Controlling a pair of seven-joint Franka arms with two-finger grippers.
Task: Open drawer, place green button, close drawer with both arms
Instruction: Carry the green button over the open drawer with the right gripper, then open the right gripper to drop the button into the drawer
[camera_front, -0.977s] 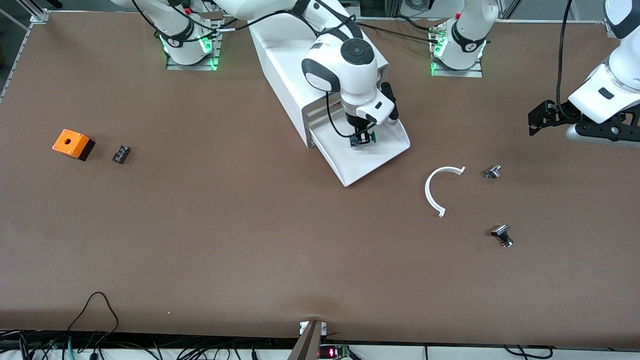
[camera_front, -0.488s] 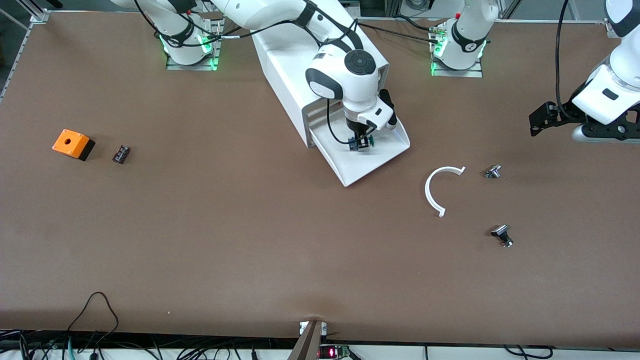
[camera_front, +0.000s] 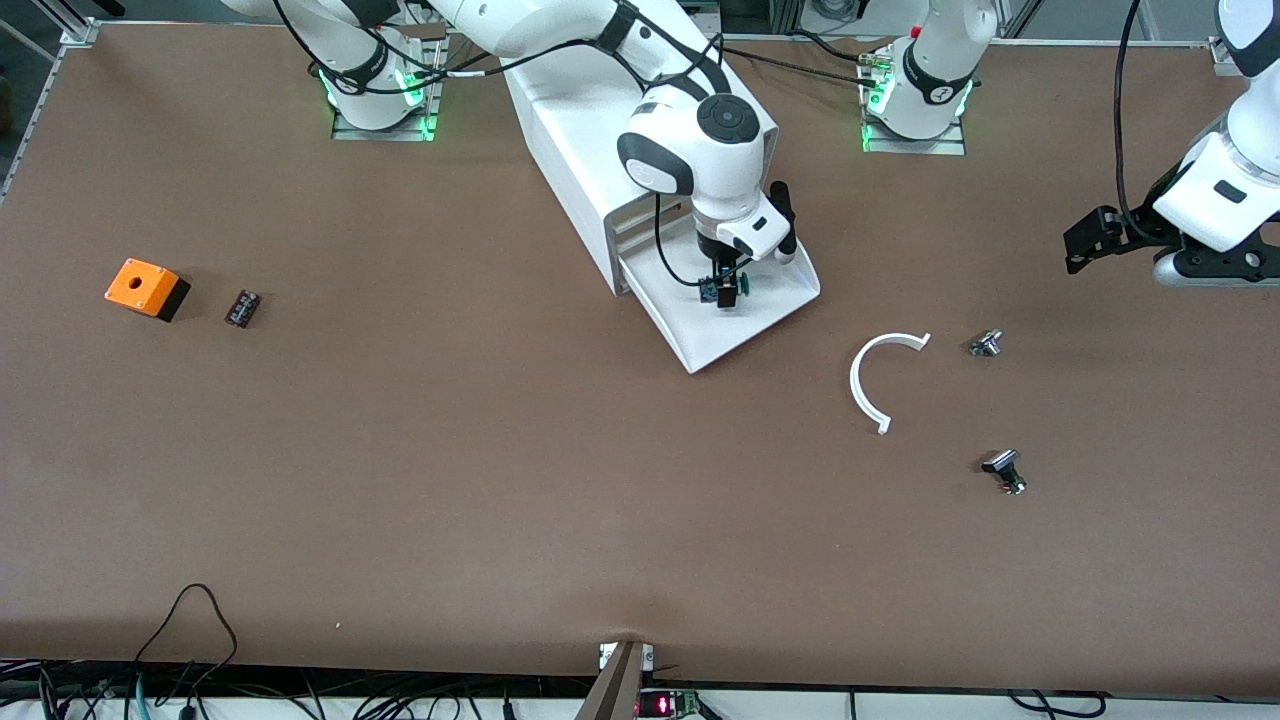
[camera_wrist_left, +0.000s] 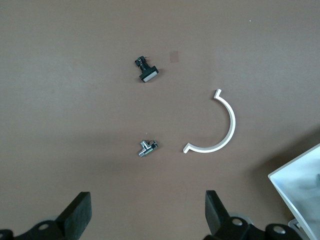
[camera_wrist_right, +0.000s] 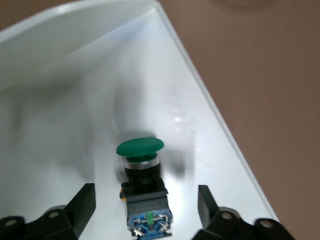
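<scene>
Seemingly resting in the drawer (camera_front: 745, 320), button (camera_front: 728, 290) between spread right gripper (camera_front: 728, 287) fingers

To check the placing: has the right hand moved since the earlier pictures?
Yes. The right hand moved slightly over the drawer, toward its front lip.

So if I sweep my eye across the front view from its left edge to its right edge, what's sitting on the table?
orange box → small dark block → white cabinet → drawer with the button in it → white curved strip → black-capped button
</scene>
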